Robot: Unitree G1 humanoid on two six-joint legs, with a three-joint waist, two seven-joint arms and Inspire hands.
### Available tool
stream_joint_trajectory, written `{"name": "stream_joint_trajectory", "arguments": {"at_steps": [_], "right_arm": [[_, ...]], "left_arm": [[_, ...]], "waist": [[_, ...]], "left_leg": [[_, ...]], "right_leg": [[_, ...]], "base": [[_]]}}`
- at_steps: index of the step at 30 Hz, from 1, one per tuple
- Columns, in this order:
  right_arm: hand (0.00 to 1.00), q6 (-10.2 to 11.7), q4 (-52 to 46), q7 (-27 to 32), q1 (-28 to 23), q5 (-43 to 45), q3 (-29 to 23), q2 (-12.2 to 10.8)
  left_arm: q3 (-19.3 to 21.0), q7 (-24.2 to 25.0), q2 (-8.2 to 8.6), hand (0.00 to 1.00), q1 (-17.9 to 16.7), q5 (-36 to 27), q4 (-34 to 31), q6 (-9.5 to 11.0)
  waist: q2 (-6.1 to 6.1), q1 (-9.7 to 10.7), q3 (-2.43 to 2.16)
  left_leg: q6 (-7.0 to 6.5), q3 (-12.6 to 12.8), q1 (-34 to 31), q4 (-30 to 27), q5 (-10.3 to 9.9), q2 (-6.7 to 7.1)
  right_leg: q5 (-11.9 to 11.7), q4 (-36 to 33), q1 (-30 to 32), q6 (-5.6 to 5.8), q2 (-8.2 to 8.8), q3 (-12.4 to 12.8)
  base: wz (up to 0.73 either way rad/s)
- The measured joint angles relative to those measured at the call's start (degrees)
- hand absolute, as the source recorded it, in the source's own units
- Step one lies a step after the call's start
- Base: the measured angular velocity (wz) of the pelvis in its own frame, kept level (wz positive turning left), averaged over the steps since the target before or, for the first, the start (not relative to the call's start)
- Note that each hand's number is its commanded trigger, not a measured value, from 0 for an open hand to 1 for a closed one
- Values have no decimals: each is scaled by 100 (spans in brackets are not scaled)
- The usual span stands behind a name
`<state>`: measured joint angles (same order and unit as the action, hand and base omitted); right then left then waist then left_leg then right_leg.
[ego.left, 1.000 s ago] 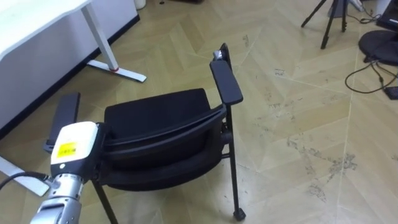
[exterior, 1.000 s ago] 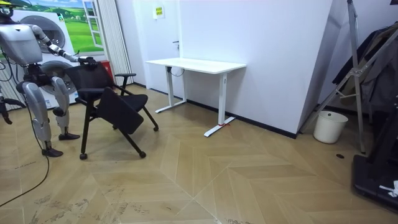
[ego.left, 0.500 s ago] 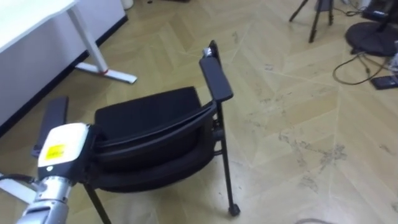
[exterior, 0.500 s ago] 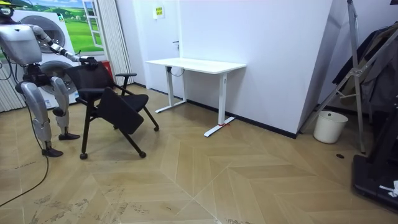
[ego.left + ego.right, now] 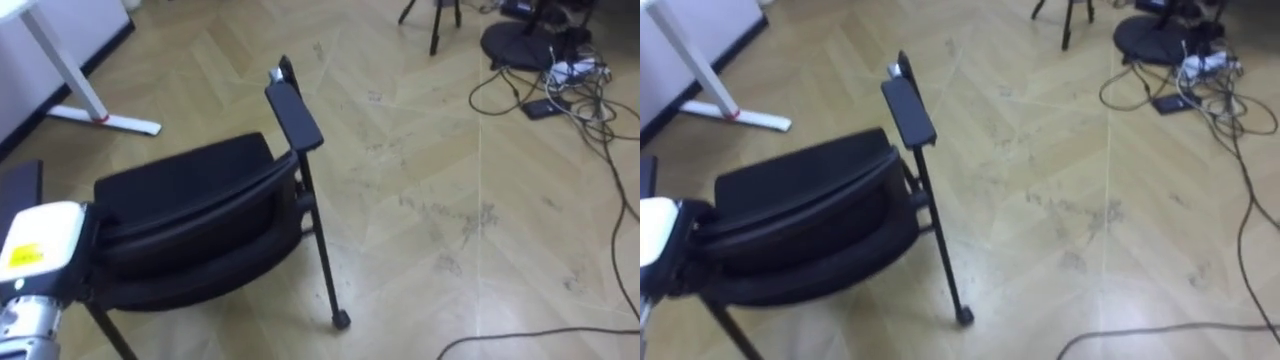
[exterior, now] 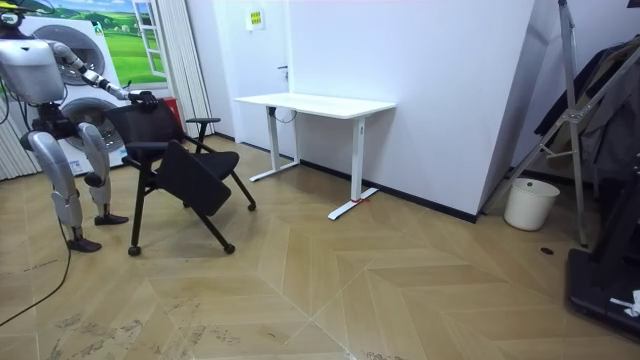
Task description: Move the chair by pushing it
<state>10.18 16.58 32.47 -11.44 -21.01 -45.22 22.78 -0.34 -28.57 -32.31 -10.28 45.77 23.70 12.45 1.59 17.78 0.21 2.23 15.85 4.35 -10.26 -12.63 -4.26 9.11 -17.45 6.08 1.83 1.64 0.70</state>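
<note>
The two head cameras sit side by side and look steeply down from close behind the chair (image 5: 180, 190). The room camera stands well off across the floor (image 6: 400, 300), facing robot and desk (image 6: 315, 103). All three views share the chair.

You have pale chevron parquet floor (image 6: 330, 290) throughout, scuffed in patches. A plain white wall (image 6: 430, 90) runs behind a white desk (image 6: 315, 103) on two legs (one foot carries a red mark). A white bin (image 6: 530, 203) stands by that wall at the room view's right, near a tall metal stand (image 6: 572, 120). Dark cables (image 5: 600, 110) trail over the boards.
</note>
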Motion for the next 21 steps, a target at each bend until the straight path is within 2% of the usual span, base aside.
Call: {"name": "stream_joint_trajectory", "arguments": {"at_steps": [2,4,9,10,13,15,21], "right_arm": [[0,68,-574,181,129,866,382,226],[0,139,-921,160,136,1319,679,275],[0,59,-1687,84,260,2509,1561,285],[0,59,-1847,25,295,2747,1827,293],[0,49,-2004,-295,459,3240,2470,304],[0,35,-2064,-602,577,3561,2923,313],[0,29,-2069,-1398,817,3836,3537,360]], "left_arm": [[-7,81,29,100,74,115,-19,-2],[-7,160,57,100,79,114,-109,-28],[-109,304,82,100,133,114,-355,-79],[-189,310,82,100,234,114,-356,-93],[-363,434,85,100,445,114,-357,-127],[-518,520,88,100,579,120,-365,-168],[-563,752,166,100,638,253,-572,-197]], "waist": [[28,-111,19],[29,-196,20],[-29,-450,49],[-42,-562,57],[-85,-769,67],[-96,-903,55],[-130,-1186,39]], "left_leg": [[0,10,10,18,0,0],[1,9,30,44,1,-7],[0,67,58,62,3,-1],[1,77,97,66,3,0],[0,76,129,91,3,-3],[1,76,143,91,3,-4],[1,75,206,93,3,-16]], "right_leg": [[1,4,12,0,-11,19],[3,61,0,-4,-21,15],[0,44,-4,-3,-15,36],[-1,45,-10,-3,-17,44],[-6,100,-90,1,-22,40],[-19,175,-145,15,-19,37],[-28,191,-199,9,-19,14]], "base": [[-5],[-2],[-5],[0],[0],[2],[-1]]}}
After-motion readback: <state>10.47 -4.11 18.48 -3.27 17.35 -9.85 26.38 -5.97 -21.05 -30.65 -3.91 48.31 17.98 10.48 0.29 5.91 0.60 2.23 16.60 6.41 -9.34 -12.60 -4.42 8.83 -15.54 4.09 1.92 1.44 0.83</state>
